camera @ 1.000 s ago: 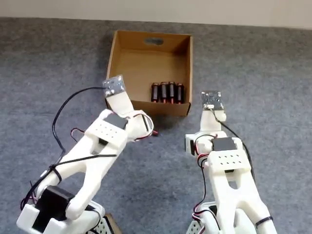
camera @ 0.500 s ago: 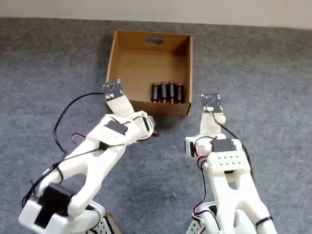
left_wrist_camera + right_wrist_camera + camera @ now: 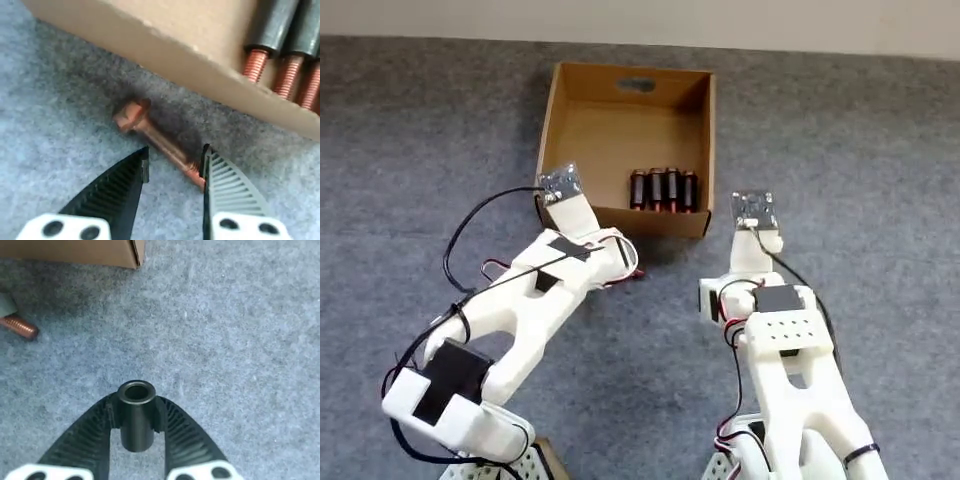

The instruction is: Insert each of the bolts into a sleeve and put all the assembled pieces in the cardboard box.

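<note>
Table: I see grey carpet [image 3: 880,150] under both arms.
Cardboard box: the cardboard box [image 3: 660,223] sits open at the far side. Its front wall is just ahead of both wrists.
Assembled pieces: four assembled pieces [image 3: 663,189] lie side by side inside the box, against that front wall.
Left gripper: the left gripper [image 3: 175,155] hangs low over the carpet with its jaws parted and nothing held.
Right gripper: the right gripper [image 3: 136,407] is clamped on the sleeve and held off the carpet, near the box's corner.
Bolt: the last loose bolt [image 3: 157,140] lies on the carpet just outside the front wall. I judge the left arm much the nearer to it.
Bolt axis: it runs slantwise across the left jaw gap. The head points toward the box and the threaded tip is close by the pale finger, so I would square the wrist before closing.
Sleeve: the sleeve [image 3: 136,427] faces its open bore at the wrist camera, ready to take the thread.
</note>
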Tool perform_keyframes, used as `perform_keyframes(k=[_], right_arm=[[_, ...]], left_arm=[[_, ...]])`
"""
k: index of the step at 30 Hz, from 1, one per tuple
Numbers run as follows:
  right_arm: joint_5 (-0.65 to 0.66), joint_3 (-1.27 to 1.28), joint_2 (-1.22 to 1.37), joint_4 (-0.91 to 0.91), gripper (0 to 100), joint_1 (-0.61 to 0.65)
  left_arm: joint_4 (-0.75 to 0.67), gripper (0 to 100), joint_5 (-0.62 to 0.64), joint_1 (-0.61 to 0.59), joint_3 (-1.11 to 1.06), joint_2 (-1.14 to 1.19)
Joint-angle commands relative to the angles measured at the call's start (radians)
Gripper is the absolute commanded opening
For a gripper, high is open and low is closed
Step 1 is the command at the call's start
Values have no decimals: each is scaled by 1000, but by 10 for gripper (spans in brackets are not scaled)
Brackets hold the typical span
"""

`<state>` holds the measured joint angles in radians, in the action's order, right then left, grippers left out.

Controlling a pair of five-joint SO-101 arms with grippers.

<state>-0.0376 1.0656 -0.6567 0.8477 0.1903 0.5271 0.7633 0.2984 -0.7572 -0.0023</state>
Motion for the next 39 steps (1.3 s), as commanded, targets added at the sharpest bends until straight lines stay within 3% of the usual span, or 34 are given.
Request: perform_keyframes(k=[1,2,9,18,21,28,35,39], right_arm=[[-3,-5,-8,-18,6,-13],[-3,-5,-8,-18,6,-13],[-3,-5,-8,-21,6,-13],[-3,-5,-8,-21,6,-13],[-3,-5,-8,-21,6,-13],[-3,-5,-8,-21,6,-13],[-3,-4,-8,-21,6,-13],[-3,-4,-8,-21,6,-13]], left_arm=[[-14,41,-92,-22,30,1],[-12,3,-120,-22,28,1],[167,8,-146,-22,31,-1],[585,11,-149,-22,124,-87],[690,23,-221,-21,185,-107],[713,257,-259,-41,194,-107],[712,266,-259,-131,194,-105],[629,266,-258,-168,171,-105]])
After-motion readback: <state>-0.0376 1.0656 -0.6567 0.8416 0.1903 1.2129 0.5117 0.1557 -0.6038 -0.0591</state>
